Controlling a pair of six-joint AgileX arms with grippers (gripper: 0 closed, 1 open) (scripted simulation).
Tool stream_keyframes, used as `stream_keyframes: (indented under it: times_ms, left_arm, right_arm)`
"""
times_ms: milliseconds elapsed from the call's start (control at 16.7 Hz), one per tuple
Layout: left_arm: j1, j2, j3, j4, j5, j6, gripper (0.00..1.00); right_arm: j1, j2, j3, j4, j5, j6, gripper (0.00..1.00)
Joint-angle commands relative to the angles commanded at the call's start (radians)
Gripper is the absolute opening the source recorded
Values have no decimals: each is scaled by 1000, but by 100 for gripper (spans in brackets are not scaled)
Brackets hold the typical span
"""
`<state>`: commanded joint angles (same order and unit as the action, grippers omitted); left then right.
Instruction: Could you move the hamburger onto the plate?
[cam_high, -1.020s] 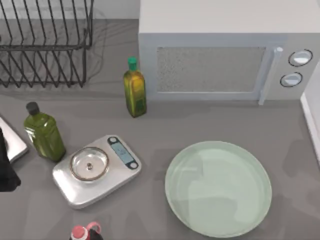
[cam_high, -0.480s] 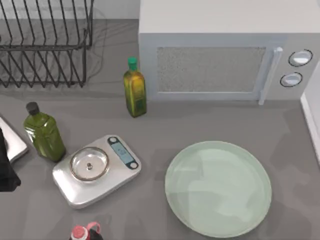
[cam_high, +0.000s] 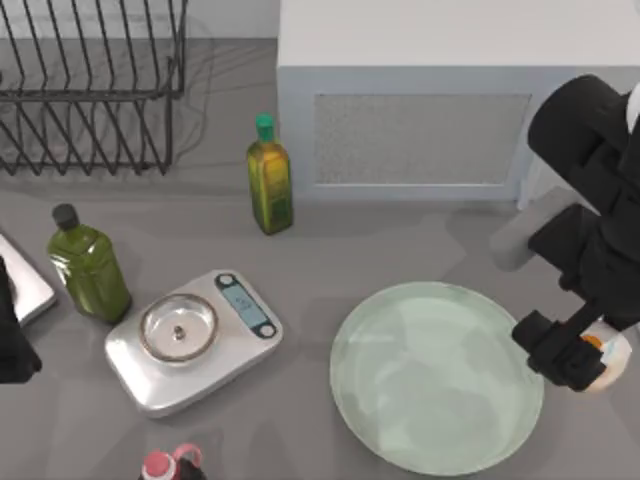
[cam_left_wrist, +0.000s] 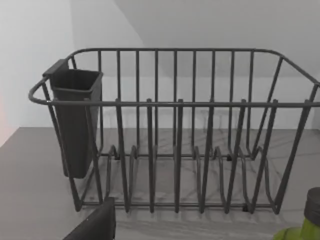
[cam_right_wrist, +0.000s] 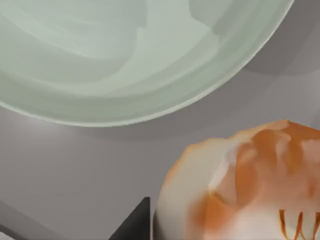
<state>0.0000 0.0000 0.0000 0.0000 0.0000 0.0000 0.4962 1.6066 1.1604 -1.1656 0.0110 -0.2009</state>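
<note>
The right gripper (cam_high: 585, 360) is shut around the hamburger (cam_high: 603, 358), just off the plate's (cam_high: 400, 420) right rim, above the desk (cam_high: 330, 260). To do this well, it should carry the hamburger over the middle of the plate, lower it gently, then let go. The plate has nothing in it. The left arm waits far to the plate's left; its gripper's state cannot be told.

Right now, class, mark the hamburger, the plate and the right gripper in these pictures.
hamburger (cam_right_wrist: 240, 185): right wrist view, on its cream and orange top.
plate (cam_high: 436, 376): top view, on its bare mint-green middle.
right gripper (cam_high: 578, 358): top view, at its tip by the plate's right rim.
</note>
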Motion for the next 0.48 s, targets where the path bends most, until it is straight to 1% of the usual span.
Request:
stream_keyframes:
  times_ms: [240,360,480]
  left_arm:
    - [0,0,0,0,0,0,100]
    - [0,0,0,0,0,0,100]
    - [0,0,0,0,0,0,100]
  right_arm:
    - [133,135,101,10,-5,411,0]
    - [174,187,146,22,-6,575,0]
    - [197,225,184,39,-7,704,0]
